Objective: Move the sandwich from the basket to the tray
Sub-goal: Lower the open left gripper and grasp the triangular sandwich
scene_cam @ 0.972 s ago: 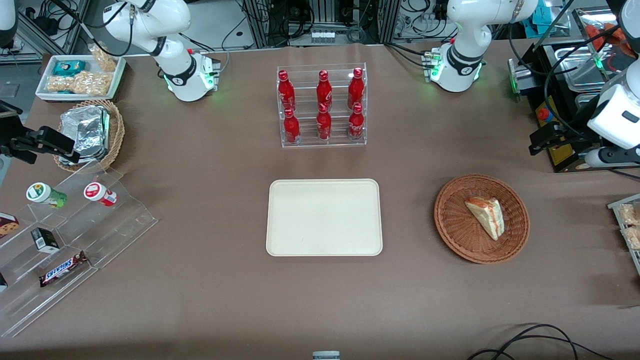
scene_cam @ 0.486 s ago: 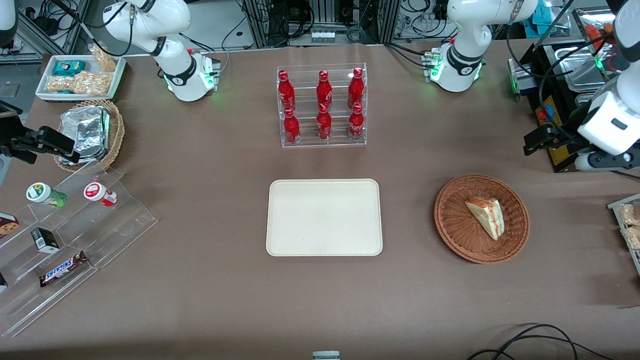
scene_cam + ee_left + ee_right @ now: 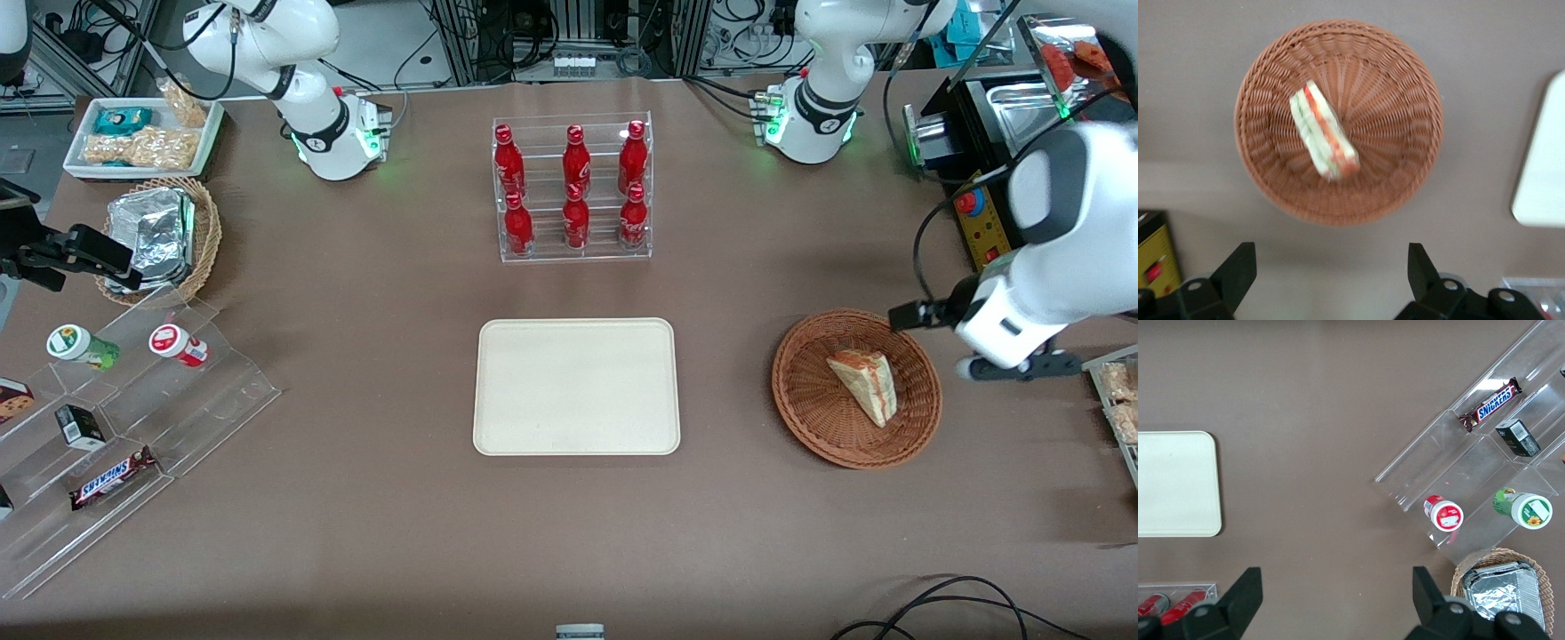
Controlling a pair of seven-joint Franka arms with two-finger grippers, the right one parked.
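The sandwich (image 3: 862,387), a pale wedge with red and green filling, lies in the round reddish-brown basket (image 3: 800,391). The cream tray (image 3: 576,387) sits bare at the table's middle, beside the basket toward the parked arm's end. My left gripper (image 3: 987,356) hangs high above the table, just off the basket's rim toward the working arm's end. In the left wrist view the gripper (image 3: 1331,273) is open wide and empty. The same view shows the sandwich (image 3: 1323,130) in the basket (image 3: 1405,167) ahead of the fingertips (image 3: 1238,267), and a corner of the tray (image 3: 1545,167).
A clear rack of red bottles (image 3: 573,191) stands farther from the front camera than the tray. A black and yellow control box (image 3: 982,222) and a rack of packets (image 3: 1120,400) sit at the working arm's end. An acrylic snack stand (image 3: 124,418) and a foil-pack basket (image 3: 160,236) are at the parked arm's end.
My left arm has come almost straight down toward the table. The sandwich, basket and tray have not moved.
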